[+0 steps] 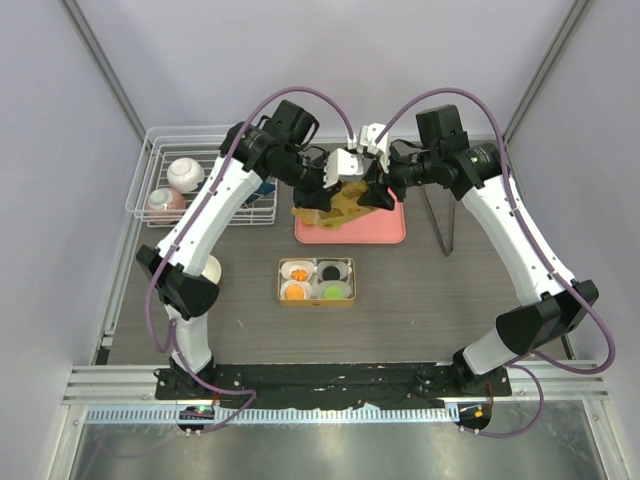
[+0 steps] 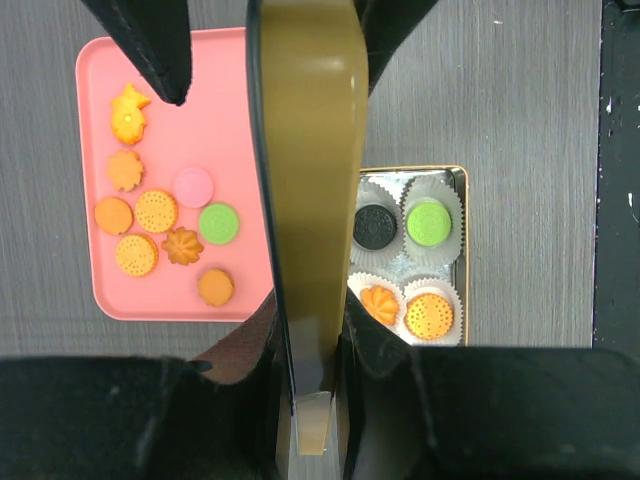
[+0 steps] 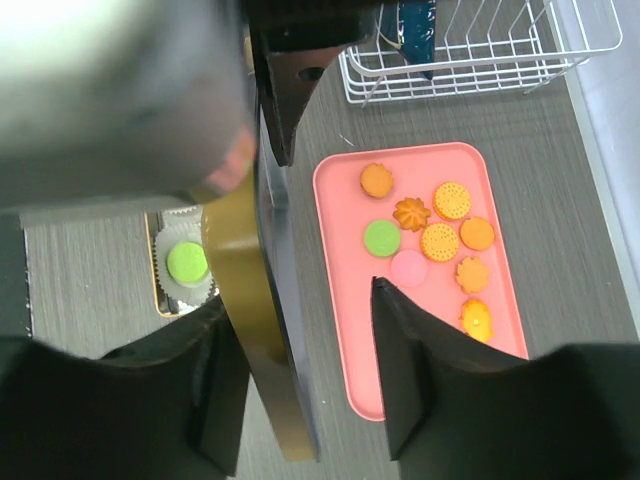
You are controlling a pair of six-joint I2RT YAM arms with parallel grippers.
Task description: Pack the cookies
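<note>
From above, the left hand (image 1: pixel 335 178) and right hand (image 1: pixel 377 188) meet over a smooth pink tray (image 1: pixel 385 232) with a gold lid (image 1: pixel 345 205) between them. A rectangular gold tin (image 1: pixel 283 282) lies nearer on the grey surface.

Left wrist: the left hand is clenched on the lid's edge. Nine cookies (image 2: pixel 156 211), some round and dotted, some flower-shaped, lie on the tray. Four more sit in fluted paper cups (image 2: pixel 432 188) inside the tin.

Right wrist: the right hand's fingers straddle the lid, one clear of it, not yet gripping.

On edge, the gold lid (image 2: pixel 305 150) walls the cookies (image 2: pixel 155 212) on the pink tray (image 2: pixel 230 100) off from the tin (image 2: pixel 402 268), while the table (image 2: pixel 530 150) beyond the tin lies open
</note>
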